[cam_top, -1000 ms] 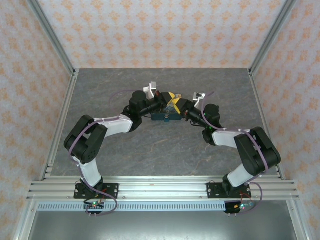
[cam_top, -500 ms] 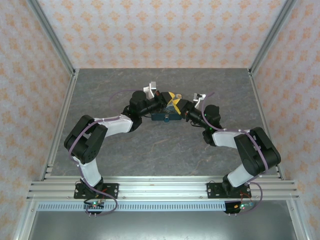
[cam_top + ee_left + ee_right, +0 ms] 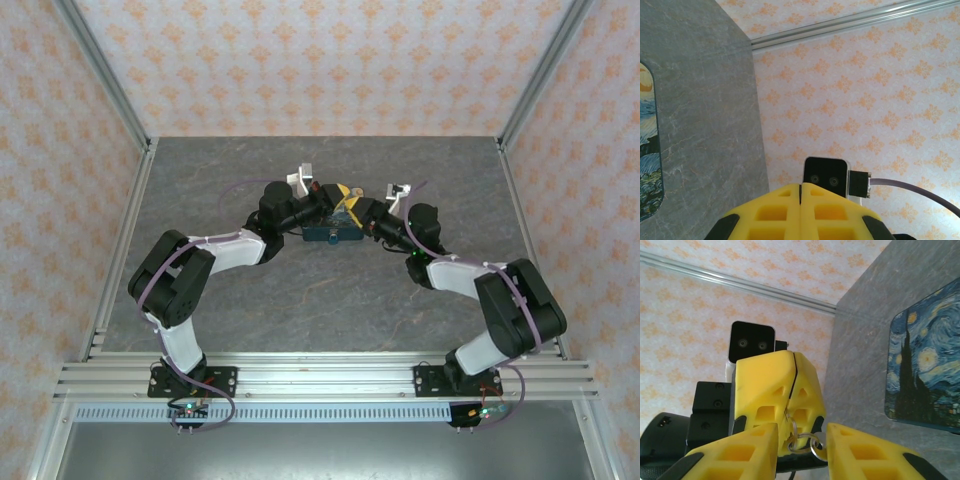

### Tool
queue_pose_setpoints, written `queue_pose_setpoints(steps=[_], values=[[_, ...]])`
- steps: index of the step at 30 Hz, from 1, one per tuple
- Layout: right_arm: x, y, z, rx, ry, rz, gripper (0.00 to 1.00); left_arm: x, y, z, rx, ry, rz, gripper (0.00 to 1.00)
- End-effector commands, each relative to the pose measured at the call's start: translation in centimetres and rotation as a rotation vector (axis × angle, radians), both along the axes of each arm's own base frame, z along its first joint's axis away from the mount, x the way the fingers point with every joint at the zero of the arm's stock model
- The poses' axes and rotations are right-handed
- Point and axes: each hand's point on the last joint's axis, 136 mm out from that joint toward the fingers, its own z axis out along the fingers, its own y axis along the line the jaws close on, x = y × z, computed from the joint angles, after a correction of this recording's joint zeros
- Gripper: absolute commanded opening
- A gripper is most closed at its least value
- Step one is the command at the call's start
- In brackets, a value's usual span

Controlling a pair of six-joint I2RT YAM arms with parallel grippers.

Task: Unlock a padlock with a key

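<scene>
Where the grey marbled table (image 3: 200, 190) bears the flat, dark blue printed tin (image 3: 925, 375), two ribbed yellow grippers meet above it. The left gripper (image 3: 791, 407) is fully closed, pinching the key (image 3: 796, 436) at its pale wire rings. The right gripper (image 3: 802, 432) stands part open astride them, gripping nothing. Tiny, light, stiff and slick, the key is judged best pinched flat.
</scene>
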Motion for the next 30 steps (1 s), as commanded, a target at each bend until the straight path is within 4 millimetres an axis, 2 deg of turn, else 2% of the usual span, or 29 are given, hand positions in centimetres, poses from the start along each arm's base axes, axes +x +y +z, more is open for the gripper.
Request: queue_pose_setpoints(steps=[1, 4, 16, 30], values=[[-0.3, -0.9, 1.8, -0.076, -0.097, -0.006, 0.31, -0.1, -0.6, 1.7, -0.011, -0.053, -0.011, 0.00], [-0.4, -1.3, 2.3, -0.088, -0.109, -0.010, 0.31, -0.1, -0.6, 1.6, -0.006, -0.051, -0.011, 0.00], [0.2, -0.4, 3.3, -0.010, -0.122, 0.026, 0.31, -0.2, -0.9, 1.8, -0.011, -0.053, -0.017, 0.00], [0.5, 0.4, 2.8, 0.011, -0.108, 0.040, 0.28, -0.1, -1.1, 1.6, -0.010, -0.051, -0.018, 0.00]])
